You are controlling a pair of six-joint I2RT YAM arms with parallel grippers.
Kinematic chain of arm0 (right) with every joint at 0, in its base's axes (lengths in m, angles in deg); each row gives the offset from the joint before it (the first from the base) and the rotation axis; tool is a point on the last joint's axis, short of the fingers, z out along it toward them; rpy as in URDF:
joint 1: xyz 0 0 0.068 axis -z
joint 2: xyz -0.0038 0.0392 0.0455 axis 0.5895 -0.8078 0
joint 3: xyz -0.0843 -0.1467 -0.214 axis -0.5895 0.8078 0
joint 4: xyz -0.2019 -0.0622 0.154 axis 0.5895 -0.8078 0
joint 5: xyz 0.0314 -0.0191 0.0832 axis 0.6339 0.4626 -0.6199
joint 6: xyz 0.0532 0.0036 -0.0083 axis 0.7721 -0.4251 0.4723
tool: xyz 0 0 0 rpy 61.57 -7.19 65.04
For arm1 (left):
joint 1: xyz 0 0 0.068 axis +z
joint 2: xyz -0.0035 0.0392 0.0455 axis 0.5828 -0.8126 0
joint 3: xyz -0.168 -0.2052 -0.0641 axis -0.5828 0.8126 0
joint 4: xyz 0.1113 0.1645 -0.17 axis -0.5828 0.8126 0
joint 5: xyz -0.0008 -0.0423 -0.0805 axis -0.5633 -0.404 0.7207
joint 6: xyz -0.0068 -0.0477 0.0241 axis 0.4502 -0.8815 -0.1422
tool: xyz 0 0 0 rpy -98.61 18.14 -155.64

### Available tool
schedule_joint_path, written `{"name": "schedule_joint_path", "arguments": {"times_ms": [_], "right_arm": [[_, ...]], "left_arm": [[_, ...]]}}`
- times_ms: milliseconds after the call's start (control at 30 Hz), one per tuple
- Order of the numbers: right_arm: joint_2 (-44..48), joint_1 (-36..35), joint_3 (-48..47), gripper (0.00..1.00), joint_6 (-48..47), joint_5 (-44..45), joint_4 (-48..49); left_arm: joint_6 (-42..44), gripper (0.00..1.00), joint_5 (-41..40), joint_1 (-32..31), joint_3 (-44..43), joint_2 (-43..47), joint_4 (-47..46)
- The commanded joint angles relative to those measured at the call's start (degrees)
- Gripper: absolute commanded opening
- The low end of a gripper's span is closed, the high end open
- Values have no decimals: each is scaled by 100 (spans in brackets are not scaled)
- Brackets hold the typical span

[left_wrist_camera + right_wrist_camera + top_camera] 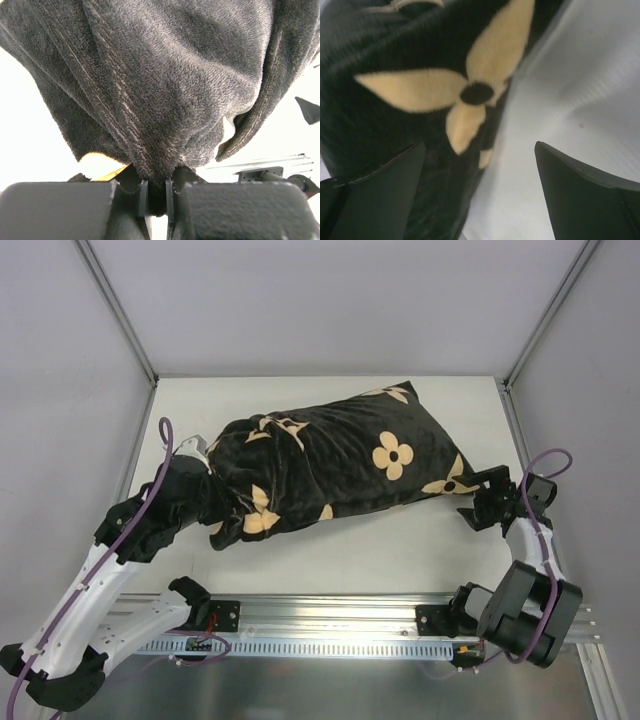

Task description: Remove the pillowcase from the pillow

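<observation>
The pillowcase (330,465) is plush velvety cloth; the table (400,550) smooth, matt; rail (330,615) metal.

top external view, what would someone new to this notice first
The big black pillowcase with tan flower prints grabs the eye first, lying stuffed and lumpy across the middle of the white table. At its left end the left hand is shut on a bunched fold of the fabric. The right hand sits open at the pillowcase's right corner.
</observation>
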Motion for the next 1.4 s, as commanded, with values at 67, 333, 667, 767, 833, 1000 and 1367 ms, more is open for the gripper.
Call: {"name": "schedule_joint_path", "arguments": {"times_ms": [67, 333, 667, 767, 833, 1000, 1367], "right_arm": [[-988, 39, 92, 96, 1104, -30, 2304], [-2596, -216, -285, 97, 2212, 338, 3906], [-1303, -541, -1357, 1, 1362, 1287, 1905], [-274, -436, -1849, 1, 921, 1622, 1306], [63, -279, -2217, 1, 789, 1657, 694], [574, -129, -3720, 1, 403, 1736, -198], [918, -14, -4829, 1, 42, 1842, -928]], "left_arm": [[213, 0, -311, 89, -646, 2, -73], [309, 0, -302, 124, -1253, -147, 253], [819, 0, -609, 203, -2498, -674, 691], [1082, 0, -793, 203, -4007, -999, 1025], [1223, 0, -1030, 203, -4555, -1192, 1236], [1636, 0, -1962, 203, -5893, -1351, 1492], [1909, 0, -2666, 186, -6298, -1123, 1501]]}}
